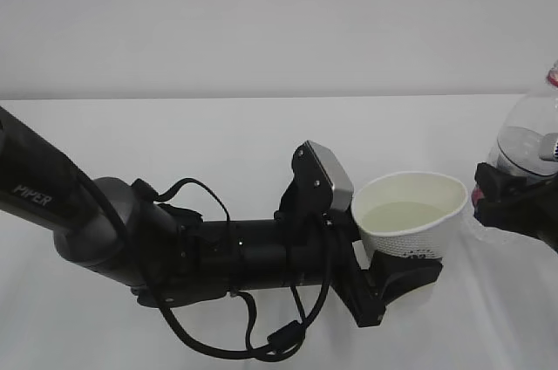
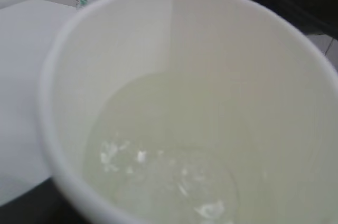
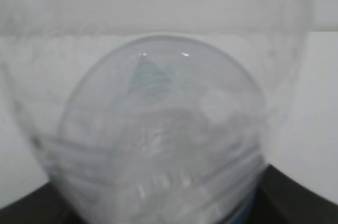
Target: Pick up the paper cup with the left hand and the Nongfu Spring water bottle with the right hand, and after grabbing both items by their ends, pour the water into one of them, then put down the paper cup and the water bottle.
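A: Where's the paper cup (image 1: 410, 215)?

B: Right of centre, up off the white table (image 1: 218, 143), upright, with the left hand (image 1: 388, 278) and its jaws clamped round the base. The water (image 1: 403, 214) sits pale in the cup.

A: And the water bottle (image 1: 529, 139)?

B: Far right edge, only partly in sight. The right hand (image 1: 510, 200) has its jaws grasping it low on the body. Hardly any gap separates it from the cup.

A: Anything from the wrist views?

B: The left one looks straight down into the cup; the right one is filled by the blurry clear bottle
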{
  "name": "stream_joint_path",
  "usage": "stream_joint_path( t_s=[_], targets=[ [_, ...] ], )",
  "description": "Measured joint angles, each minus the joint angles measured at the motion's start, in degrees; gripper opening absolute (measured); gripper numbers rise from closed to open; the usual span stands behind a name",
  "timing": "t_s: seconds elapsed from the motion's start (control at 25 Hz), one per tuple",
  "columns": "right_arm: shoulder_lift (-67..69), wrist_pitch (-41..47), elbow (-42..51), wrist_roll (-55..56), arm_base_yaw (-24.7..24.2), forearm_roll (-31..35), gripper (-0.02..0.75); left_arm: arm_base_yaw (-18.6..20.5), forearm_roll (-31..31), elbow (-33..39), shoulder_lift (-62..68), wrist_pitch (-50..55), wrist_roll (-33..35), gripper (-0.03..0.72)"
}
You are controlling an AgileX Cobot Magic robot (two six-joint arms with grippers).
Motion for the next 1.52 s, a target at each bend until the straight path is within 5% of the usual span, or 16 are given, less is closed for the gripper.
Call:
stream_joint_path(
  t_s=[0.8,1.52],
  targets=[
    [10.3,-0.1,-14.8,0.1,0.0,0.0,0.440,0.0,-0.4,0.0,0.0,0.0,0.0,0.529],
    [11.3,-0.1,-12.8,0.1,0.0,0.0,0.440,0.0,-0.5,0.0,0.0,-0.1,0.0,0.529]
  ],
)
